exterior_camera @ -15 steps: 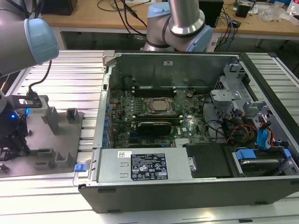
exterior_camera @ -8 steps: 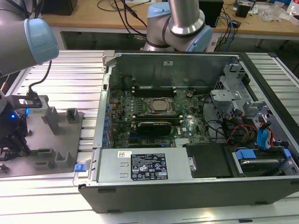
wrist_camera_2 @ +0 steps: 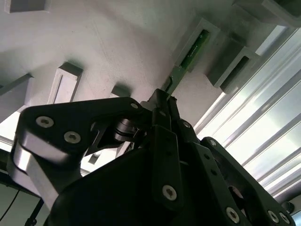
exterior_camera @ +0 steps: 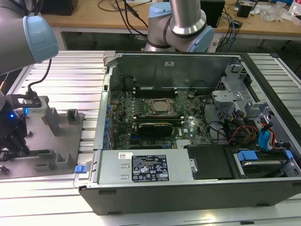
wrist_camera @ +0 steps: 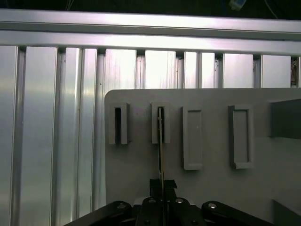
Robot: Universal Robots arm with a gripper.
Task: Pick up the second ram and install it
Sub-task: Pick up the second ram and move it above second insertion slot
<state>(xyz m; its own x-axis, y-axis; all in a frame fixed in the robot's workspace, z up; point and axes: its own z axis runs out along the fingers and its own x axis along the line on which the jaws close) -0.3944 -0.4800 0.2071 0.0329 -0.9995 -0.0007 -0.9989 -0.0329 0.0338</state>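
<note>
our black claw (wrist_camera: 162, 184) is pinched shut on the thin green circuit-board ram stick (wrist_camera: 161, 141), which stands in the grey plastic tray (wrist_camera: 211, 193) (light, stiff, fragile, we judge: best held by its edges).

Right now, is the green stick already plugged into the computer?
No, the second ram stands in a slot of the grey tray.
</note>
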